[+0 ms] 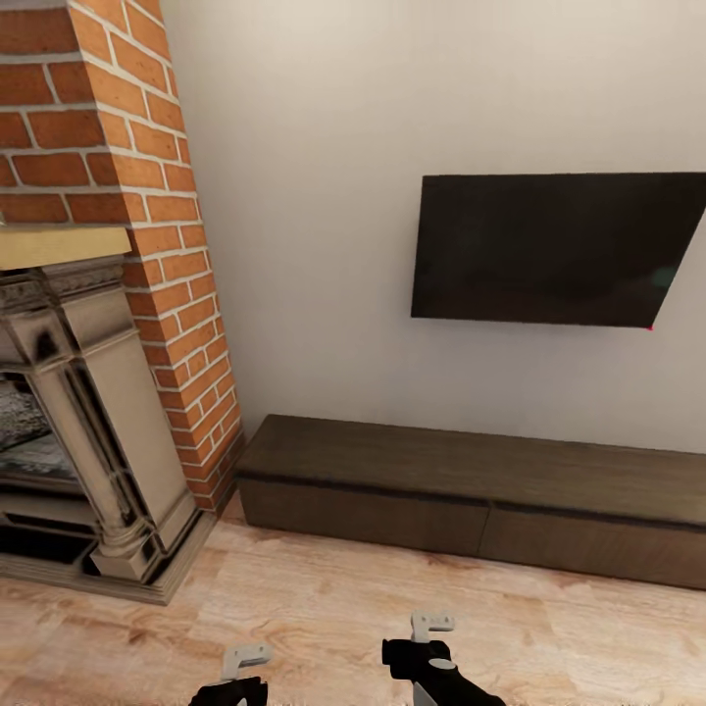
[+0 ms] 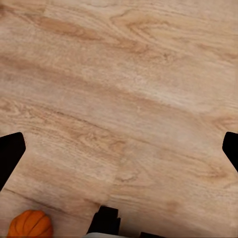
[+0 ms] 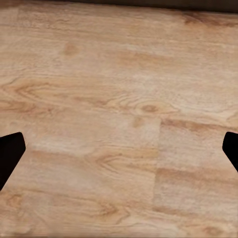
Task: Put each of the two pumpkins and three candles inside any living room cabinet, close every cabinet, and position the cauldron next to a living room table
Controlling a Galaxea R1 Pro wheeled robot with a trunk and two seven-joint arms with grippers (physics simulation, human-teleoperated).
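The long, low dark brown cabinet (image 1: 471, 490) stands against the pale wall under the TV, with both visible drawer fronts shut. One small ribbed orange pumpkin (image 2: 29, 224) lies on the plank floor in the left wrist view, apart from my left gripper (image 2: 119, 153). That gripper is open and empty, its black fingertips (image 2: 11, 153) far apart over bare floor. My right gripper (image 3: 119, 153) is also open and empty above the floor, a short way in front of the cabinet. Both grippers sit low in the head view, left (image 1: 240, 677) and right (image 1: 431, 642). Candles and cauldron are out of view.
A red brick chimney (image 1: 147, 196) with an ornate stone fireplace surround (image 1: 88, 431) juts out left of the cabinet. A black TV (image 1: 554, 250) hangs on the wall above. Light wood floor (image 1: 324, 608) stretches between me and the cabinet.
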